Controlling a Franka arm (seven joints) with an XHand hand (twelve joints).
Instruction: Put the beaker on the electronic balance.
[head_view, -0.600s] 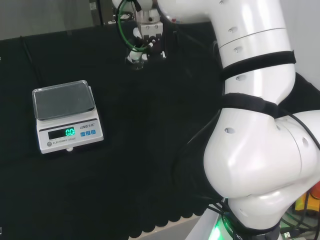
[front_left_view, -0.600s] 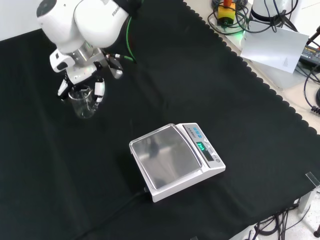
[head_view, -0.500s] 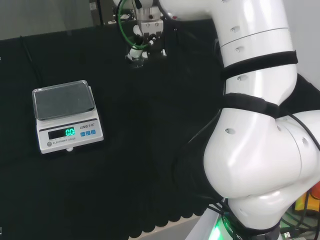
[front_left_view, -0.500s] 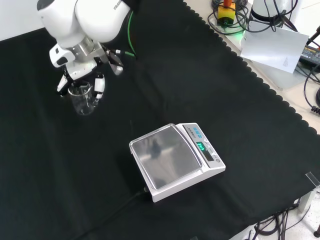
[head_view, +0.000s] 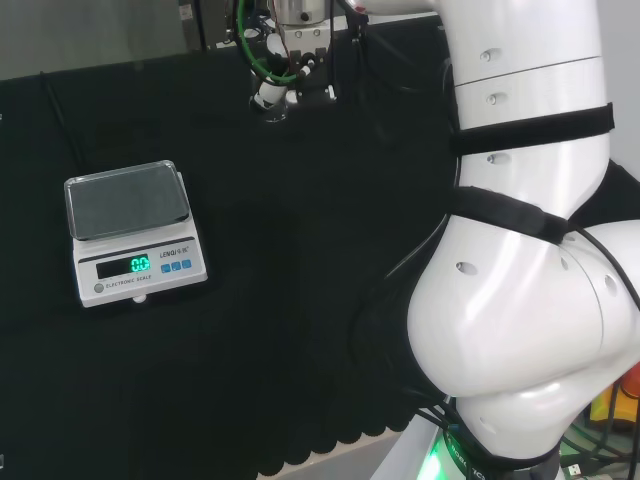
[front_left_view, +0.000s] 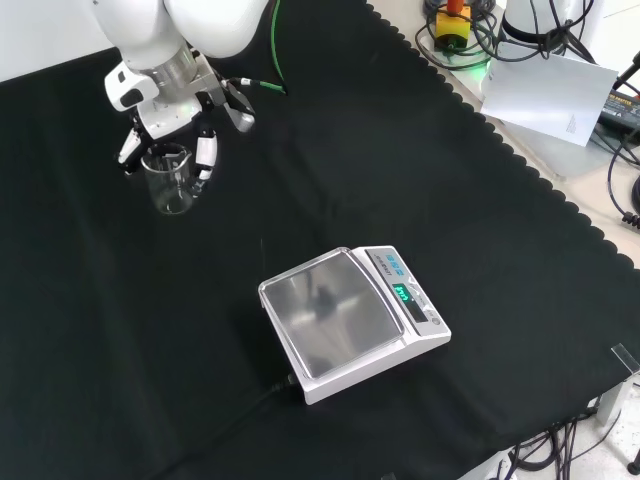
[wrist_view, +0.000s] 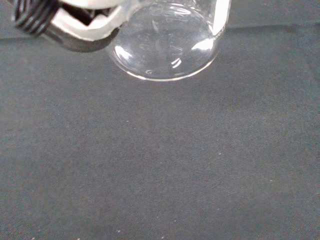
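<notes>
While the balance (front_left_view: 352, 322) sits bare on the desk (front_left_view: 480, 230), the hand (front_left_view: 172, 95) holds the beaker (front_left_view: 171, 178) upright, fingers (front_left_view: 206, 155) curled round its rim, well apart from the balance

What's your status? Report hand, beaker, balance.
Hand shut on beaker, held above the cloth. Electronic balance pan bare, beaker not yet there. Nothing between them.

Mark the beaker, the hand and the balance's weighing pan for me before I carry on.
beaker (front_left_view: 172, 185): front view, on its clear glass wall.
hand (front_left_view: 206, 152): front view, on a white finger beside the beaker.
balance's weighing pan (front_left_view: 330, 314): front view, on the middle of the bare metal plate.
</notes>
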